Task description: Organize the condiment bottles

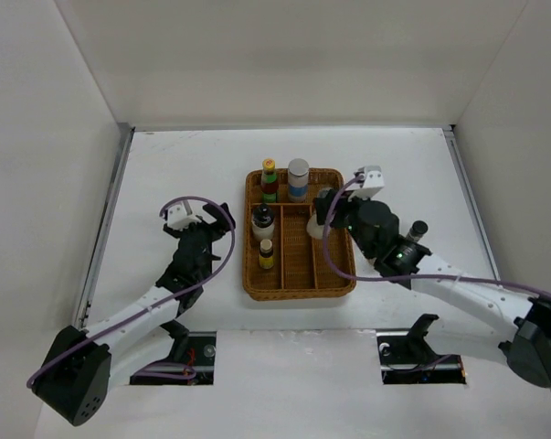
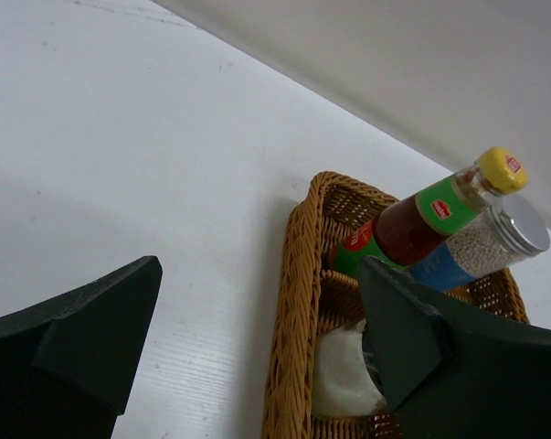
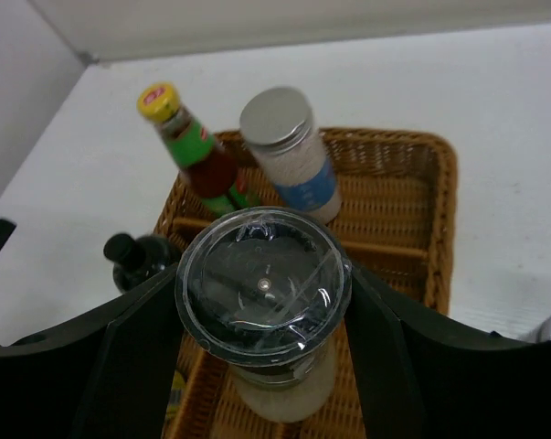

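A clear-lidded jar (image 3: 263, 288), clasped by the half-closed right end effector (image 1: 334, 212) over the right compartment of the wicker tray (image 1: 298, 293), is best lowered upright and clear of the dividers (image 1: 312, 258); the left end effector (image 1: 206, 218) is held wide open, empty, beside the tray.

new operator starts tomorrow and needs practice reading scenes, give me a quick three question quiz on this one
1. True or false: the left gripper holds a bottle.
2. Which one grips the clear-lidded pale jar? A. left gripper. B. right gripper. C. neither.
3. Fill in: the yellow-capped green-labelled sauce bottle and the silver-capped blue-labelled jar stand at the ___ end of the brown wicker tray, counted from the arm bases.

Key: 1 false, it is open and empty. 2 B. 3 far.
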